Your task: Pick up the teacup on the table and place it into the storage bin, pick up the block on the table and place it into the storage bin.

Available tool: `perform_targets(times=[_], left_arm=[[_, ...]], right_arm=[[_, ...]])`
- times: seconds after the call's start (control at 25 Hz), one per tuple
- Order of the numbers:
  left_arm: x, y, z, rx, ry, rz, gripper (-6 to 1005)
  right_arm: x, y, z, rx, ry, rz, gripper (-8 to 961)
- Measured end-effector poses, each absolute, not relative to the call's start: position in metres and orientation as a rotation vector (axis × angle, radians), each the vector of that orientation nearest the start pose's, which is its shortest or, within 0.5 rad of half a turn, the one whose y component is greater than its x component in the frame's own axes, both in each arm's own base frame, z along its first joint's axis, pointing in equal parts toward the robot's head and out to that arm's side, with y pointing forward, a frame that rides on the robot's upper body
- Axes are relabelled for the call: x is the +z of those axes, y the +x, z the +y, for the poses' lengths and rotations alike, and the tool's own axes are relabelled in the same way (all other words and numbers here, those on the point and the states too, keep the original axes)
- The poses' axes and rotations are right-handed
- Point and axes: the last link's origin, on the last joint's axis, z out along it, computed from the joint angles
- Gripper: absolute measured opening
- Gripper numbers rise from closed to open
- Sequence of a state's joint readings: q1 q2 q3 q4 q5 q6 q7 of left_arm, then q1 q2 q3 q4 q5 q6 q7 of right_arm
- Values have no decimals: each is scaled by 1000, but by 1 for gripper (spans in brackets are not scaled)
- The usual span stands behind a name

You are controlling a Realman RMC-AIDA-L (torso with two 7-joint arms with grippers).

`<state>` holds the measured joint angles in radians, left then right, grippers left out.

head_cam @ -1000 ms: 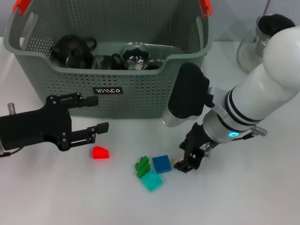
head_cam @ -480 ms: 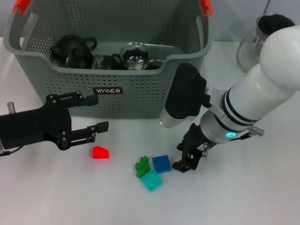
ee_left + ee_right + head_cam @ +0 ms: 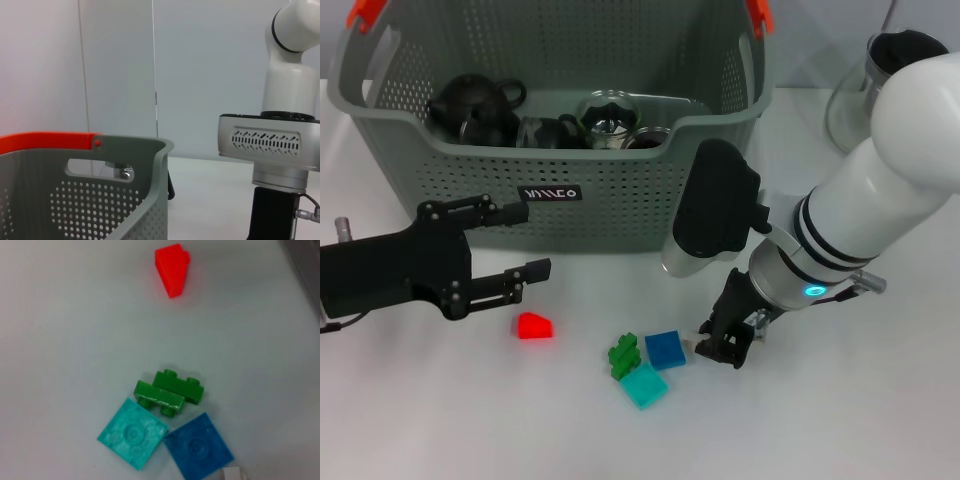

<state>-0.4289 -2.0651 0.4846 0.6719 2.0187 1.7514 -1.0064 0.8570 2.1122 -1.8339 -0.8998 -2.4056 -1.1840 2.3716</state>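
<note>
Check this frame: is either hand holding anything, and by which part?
Left hand is open and empty, near the red block. Right hand is low on the table beside the blue block; whether it grips anything cannot be told.

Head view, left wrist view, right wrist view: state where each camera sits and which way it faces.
Head view: high, angled down at the storage bin, red block and blue block; left tool and right tool show.
Left wrist view: low, level, facing the bin's wall; the right arm shows.
Right wrist view: straight down on the blocks; no body.
Shared: blocks, bin.
</note>
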Motion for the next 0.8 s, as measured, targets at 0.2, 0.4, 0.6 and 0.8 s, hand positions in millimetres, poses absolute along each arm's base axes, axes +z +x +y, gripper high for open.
perform_targets(times=[0.2, 0.4, 0.6, 0.8], left_arm=[[32, -292, 290, -777, -2625, -237, 675], [32, -292, 289, -779, -2625, -238, 674], [33, -295, 287, -776, -2620, -247, 674], [34, -296, 286, -775, -2613, -251, 674]], right_arm=[[-119, 146, 350, -692, -2906, 331, 182], [-107, 140, 347, -648, -2920, 351, 181], [-72, 126, 339, -554, -2952, 418, 181], [-22, 98, 327, -405, -2974, 423, 180]])
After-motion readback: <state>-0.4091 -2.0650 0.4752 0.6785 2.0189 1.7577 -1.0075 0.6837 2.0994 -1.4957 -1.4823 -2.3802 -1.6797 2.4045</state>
